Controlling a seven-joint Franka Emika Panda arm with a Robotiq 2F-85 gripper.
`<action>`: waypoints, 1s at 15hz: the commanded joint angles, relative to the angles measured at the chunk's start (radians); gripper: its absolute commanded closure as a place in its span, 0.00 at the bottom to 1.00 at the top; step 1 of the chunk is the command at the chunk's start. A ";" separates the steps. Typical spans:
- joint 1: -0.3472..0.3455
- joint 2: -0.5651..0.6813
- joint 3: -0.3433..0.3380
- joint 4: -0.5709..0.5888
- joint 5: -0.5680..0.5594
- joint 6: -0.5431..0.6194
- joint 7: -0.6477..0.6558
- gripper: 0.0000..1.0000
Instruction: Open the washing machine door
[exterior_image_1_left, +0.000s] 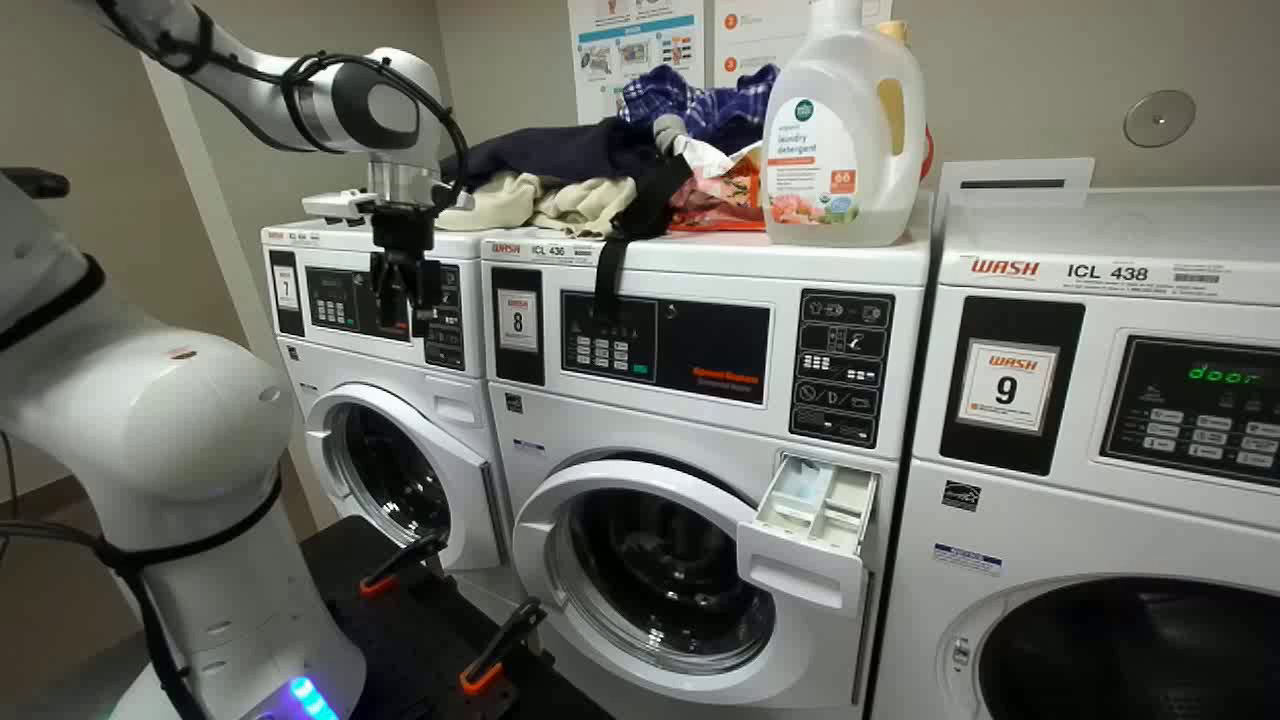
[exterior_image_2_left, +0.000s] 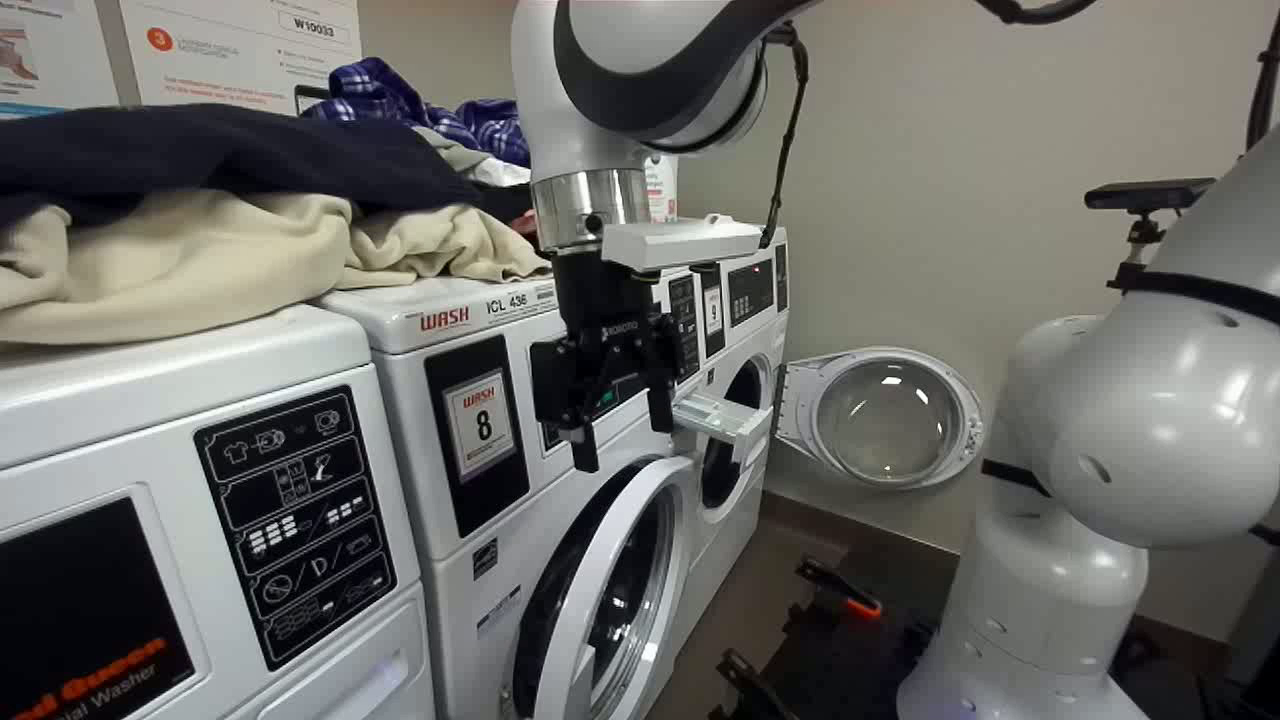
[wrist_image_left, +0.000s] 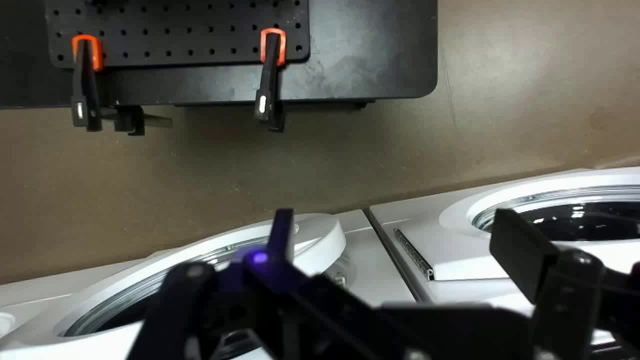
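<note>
The washing machine door is the round porthole door (exterior_image_1_left: 660, 580) of the white washer marked 8, with a wide light rim around glass. In an exterior view the door (exterior_image_2_left: 630, 600) stands slightly ajar, with a dark gap behind its rim. In the wrist view its free edge (wrist_image_left: 322, 245) shows at lower left, partly hidden by a finger. My gripper (exterior_image_1_left: 405, 315) hangs pointing down at control-panel height, above the door and apart from it. In an exterior view the gripper (exterior_image_2_left: 622, 445) is open and empty. The wrist view shows its fingers (wrist_image_left: 395, 220) wide apart.
The detergent drawer (exterior_image_1_left: 800, 575) of washer 8 is pulled out. Clothes (exterior_image_1_left: 560, 180) and a detergent bottle (exterior_image_1_left: 845, 140) sit on the washers. Washer 9's door (exterior_image_2_left: 885, 420) is wide open. Washer 7's door (exterior_image_1_left: 395, 470) appears shut. Clamps (wrist_image_left: 270, 75) overhang my base table (wrist_image_left: 370, 65).
</note>
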 joint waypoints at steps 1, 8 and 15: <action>0.005 0.001 -0.005 0.002 -0.002 -0.002 0.002 0.00; -0.085 -0.010 -0.059 -0.078 -0.018 0.168 0.065 0.00; -0.186 0.038 -0.110 -0.173 -0.032 0.442 0.125 0.00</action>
